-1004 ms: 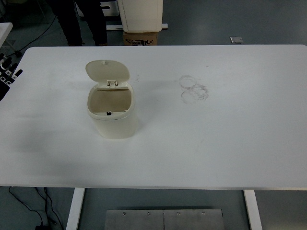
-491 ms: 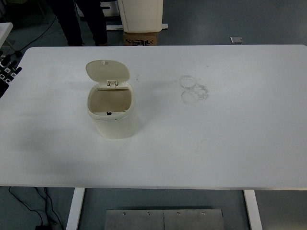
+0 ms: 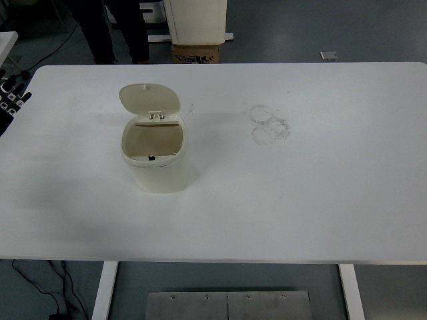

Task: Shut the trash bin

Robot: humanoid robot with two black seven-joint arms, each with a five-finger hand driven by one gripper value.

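The left robot hand (image 3: 9,100) shows only as a sliver at the picture's left edge, beside the far left corner of the white tabletop (image 3: 307,200); its fingers are spread apart, so it is open. The right arm is out of the picture.

The cream trash bin (image 3: 159,163) stands upright on the tabletop, well apart from the left robot hand, to its right and nearer the table's front edge. Its lid (image 3: 149,99) is swung up and back on the hinge, so the mouth is open and the tan inside shows.

Farther right of the bin, faint ring-shaped marks (image 3: 270,124) stain the tabletop. Beyond the far edge stand a person's dark legs (image 3: 113,30) and a cardboard box (image 3: 195,53) on the floor.
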